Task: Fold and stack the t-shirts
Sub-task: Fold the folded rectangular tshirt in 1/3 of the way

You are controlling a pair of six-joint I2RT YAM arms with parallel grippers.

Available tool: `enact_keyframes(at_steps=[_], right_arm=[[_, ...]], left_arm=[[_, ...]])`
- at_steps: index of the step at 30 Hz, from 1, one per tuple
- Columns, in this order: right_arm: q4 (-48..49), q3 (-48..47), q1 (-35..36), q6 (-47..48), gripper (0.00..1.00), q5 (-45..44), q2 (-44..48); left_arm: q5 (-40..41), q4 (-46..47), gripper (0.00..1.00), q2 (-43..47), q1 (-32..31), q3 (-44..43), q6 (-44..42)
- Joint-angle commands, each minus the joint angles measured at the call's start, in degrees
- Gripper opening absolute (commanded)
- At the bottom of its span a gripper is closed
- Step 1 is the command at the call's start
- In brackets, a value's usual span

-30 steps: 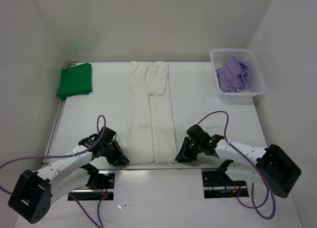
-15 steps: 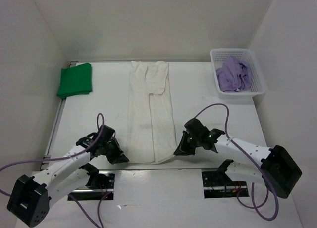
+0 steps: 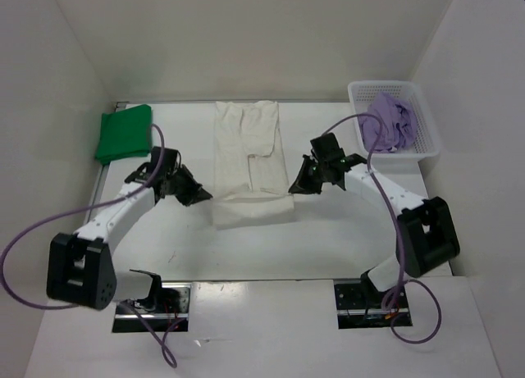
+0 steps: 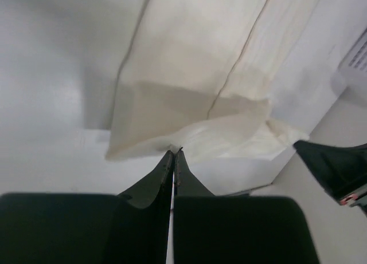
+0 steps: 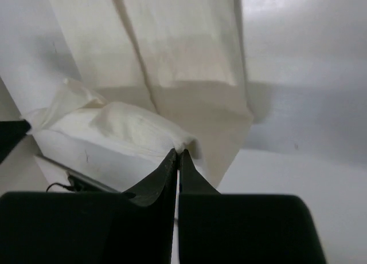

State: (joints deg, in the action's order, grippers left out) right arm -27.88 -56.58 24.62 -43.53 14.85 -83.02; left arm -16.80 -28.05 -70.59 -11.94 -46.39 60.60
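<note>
The white t-shirt (image 3: pixel 248 140) lies as a long narrow strip down the middle of the table, its near end lifted and doubled back over itself. My left gripper (image 3: pixel 203 197) is shut on the left corner of that lifted end, seen in the left wrist view (image 4: pixel 174 153) against the white cloth (image 4: pixel 195 75). My right gripper (image 3: pixel 294 188) is shut on the right corner, seen in the right wrist view (image 5: pixel 178 154) against the cloth (image 5: pixel 183 46). The green t-shirt (image 3: pixel 125 134) lies folded at the back left. The lavender t-shirt (image 3: pixel 385 122) sits crumpled in the basket.
The white perforated basket (image 3: pixel 430 148) stands at the back right against the right wall. White walls close the table on the left, back and right. Purple cables loop from both arms over the near half of the table.
Both grippers have moved from the near edge towards the back, carrying the white shirt's near end with them. The strip now looks shorter, with its end folded over.
</note>
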Motion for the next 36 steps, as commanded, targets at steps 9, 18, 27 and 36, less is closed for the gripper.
enact_keyframes(at_steps=[9, 18, 27, 36], right_arm=[[2.39, -24.88, -4.85, 10.74, 0.00, -2.72, -24.89], [2.57, -37.54, -6.43, 11.80, 0.00, -3.34, -37.20], [2.75, -40.89, -7.66, 12.32, 0.13, -2.81, -40.46], [-0.94, -43.19, -7.66, 14.61, 0.40, -1.49, -33.36]], left_arm=[[5.80, 12.49, 0.00, -26.69, 6.23, -21.45, -10.32], [6.77, 14.86, 0.01, -37.43, 6.75, -30.59, -10.85], [6.78, 18.82, 0.31, -41.30, 7.28, -32.27, -10.33], [5.82, 25.07, 0.47, -23.20, 6.68, -22.26, -9.27]])
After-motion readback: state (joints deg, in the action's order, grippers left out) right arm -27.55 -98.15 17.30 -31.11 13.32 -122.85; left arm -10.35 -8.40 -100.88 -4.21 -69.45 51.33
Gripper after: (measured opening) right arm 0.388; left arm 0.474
